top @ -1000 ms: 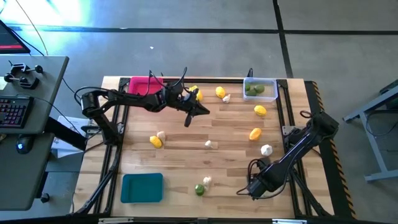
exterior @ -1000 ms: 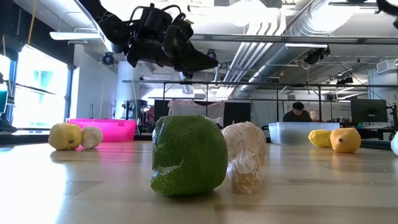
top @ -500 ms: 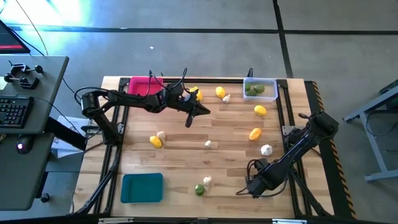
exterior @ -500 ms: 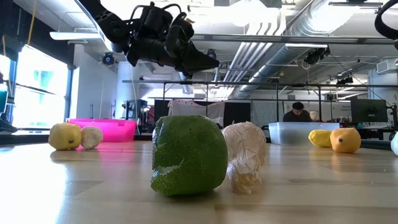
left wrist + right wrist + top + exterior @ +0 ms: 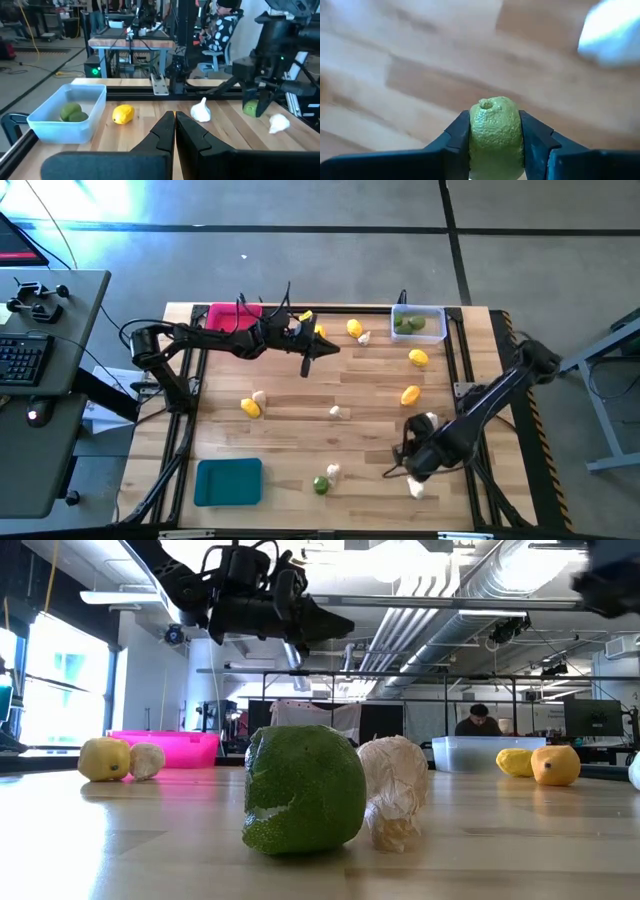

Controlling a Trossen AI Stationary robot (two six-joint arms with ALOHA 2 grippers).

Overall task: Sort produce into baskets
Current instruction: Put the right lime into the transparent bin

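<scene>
One lime (image 5: 496, 131) is clamped between the right gripper (image 5: 408, 463) fingers, held above the near-right table (image 5: 300, 435) with a garlic bulb (image 5: 416, 488) just beside it below. Judgement: the carry should go to the clear basket (image 5: 418, 323) at the far right, which already holds green fruit. Lift clear before travelling, since another garlic bulb (image 5: 428, 420) and two lemons (image 5: 410, 394) lie between; release low over the basket. Left gripper (image 5: 306, 356) hangs near the pink basket (image 5: 232, 316), fingers pressed together, empty. Teal basket (image 5: 229, 481) sits near-left.
</scene>
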